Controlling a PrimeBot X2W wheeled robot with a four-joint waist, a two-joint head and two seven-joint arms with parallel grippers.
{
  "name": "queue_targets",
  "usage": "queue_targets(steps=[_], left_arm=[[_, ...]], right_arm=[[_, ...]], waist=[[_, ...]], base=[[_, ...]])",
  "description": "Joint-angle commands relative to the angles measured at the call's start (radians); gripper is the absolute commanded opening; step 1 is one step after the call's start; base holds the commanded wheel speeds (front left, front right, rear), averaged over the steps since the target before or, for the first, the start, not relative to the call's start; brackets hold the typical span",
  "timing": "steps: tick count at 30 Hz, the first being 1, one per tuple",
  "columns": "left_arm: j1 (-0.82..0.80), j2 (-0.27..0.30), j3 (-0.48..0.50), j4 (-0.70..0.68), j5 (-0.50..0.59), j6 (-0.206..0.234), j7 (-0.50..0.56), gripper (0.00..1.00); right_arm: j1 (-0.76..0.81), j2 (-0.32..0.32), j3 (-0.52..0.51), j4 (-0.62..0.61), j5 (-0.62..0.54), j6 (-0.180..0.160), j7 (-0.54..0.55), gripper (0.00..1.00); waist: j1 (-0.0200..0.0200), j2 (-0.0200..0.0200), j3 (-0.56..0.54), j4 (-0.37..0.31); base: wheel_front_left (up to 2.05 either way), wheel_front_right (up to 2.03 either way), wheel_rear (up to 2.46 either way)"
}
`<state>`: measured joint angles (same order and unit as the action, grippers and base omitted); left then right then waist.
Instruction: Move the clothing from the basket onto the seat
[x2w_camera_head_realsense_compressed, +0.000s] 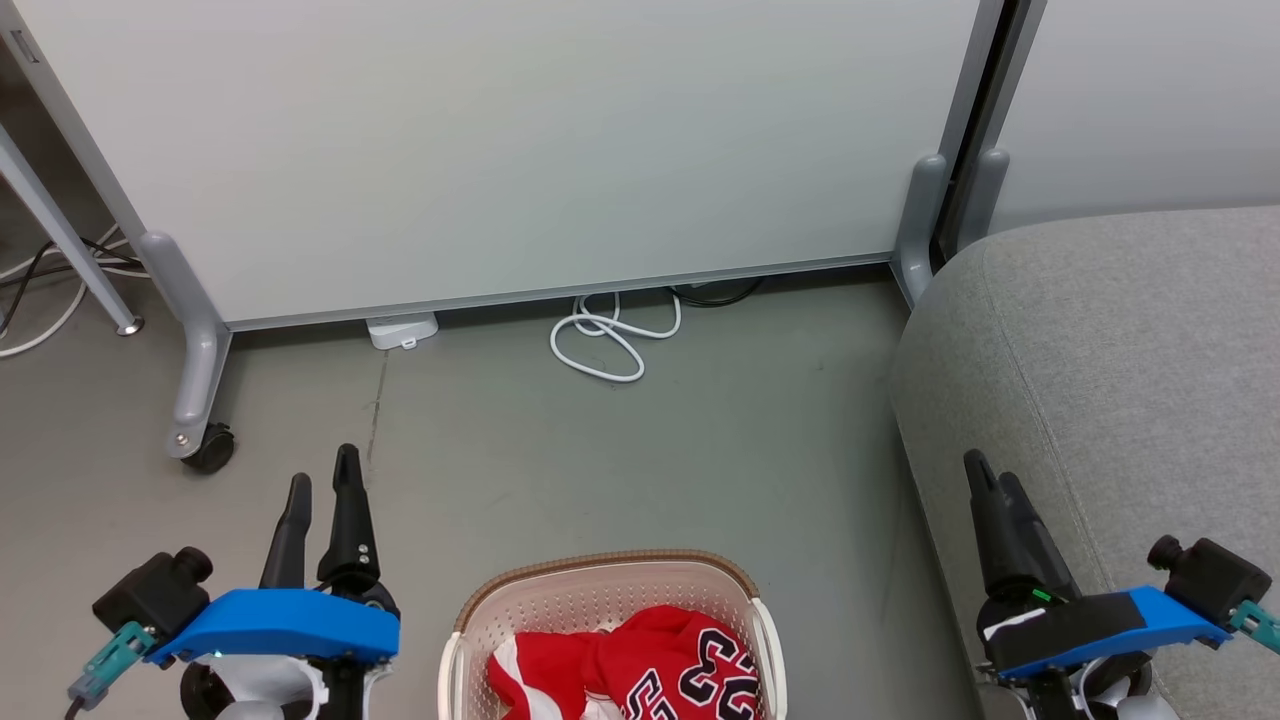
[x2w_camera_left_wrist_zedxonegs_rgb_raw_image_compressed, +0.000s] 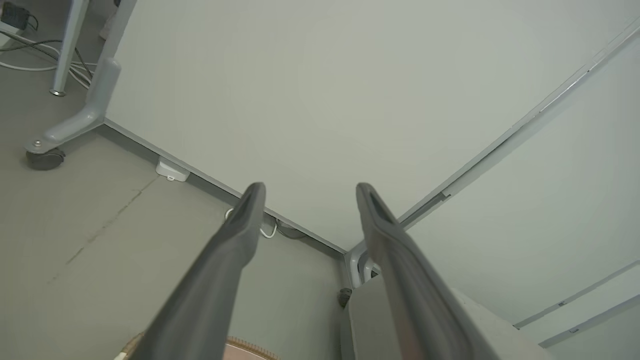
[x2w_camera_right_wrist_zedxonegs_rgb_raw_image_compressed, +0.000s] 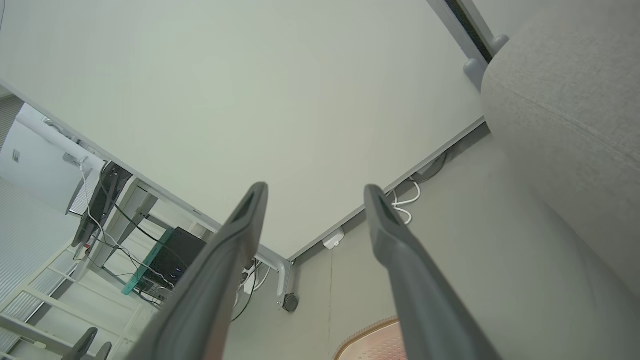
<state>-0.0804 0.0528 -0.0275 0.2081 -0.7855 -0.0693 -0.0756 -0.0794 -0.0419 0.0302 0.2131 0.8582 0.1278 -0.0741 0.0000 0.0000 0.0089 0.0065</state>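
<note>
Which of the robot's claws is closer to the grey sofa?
Right. The right gripper is at the edge of the sofa; the left gripper is over the floor left of the basket, which sits between them.

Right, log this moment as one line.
left gripper: open | right gripper: open | clothing: in basket | seat: right of basket

Pale partition panel (x2w_camera_head_realsense_compressed: 500, 150) stands upright on the grey floor (x2w_camera_head_realsense_compressed: 600, 470). At its lower edge: small white box (x2w_camera_head_realsense_compressed: 402, 330), left of centre; coiled white cable (x2w_camera_head_realsense_compressed: 605, 345), near centre. Black castor (x2w_camera_head_realsense_compressed: 210, 447) under its left foot. Loose cables (x2w_camera_head_realsense_compressed: 40, 280) beyond its left end.
</note>
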Motion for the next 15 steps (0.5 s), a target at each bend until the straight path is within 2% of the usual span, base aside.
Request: queue_targets(steps=[1, 15], left_arm=[[-0.028, 0.008, -0.009, -0.006, 0.034, 0.006, -0.009, 1.00], [-0.047, 0.029, -0.069, 0.025, 0.216, 0.039, -0.052, 1.00]], right_arm=[[-0.028, -0.006, 0.005, -0.008, -0.030, 0.003, -0.010, 1.00], [-0.038, -0.008, 0.034, -0.006, -0.216, 0.003, -0.053, 1.00]], waist=[[0.0000, 0.0000, 0.000, 0.000], [0.0000, 0.0000, 0.000, 0.002]], base=[[0.00, 0.00, 0.00], [0.00, 0.00, 0.00]])
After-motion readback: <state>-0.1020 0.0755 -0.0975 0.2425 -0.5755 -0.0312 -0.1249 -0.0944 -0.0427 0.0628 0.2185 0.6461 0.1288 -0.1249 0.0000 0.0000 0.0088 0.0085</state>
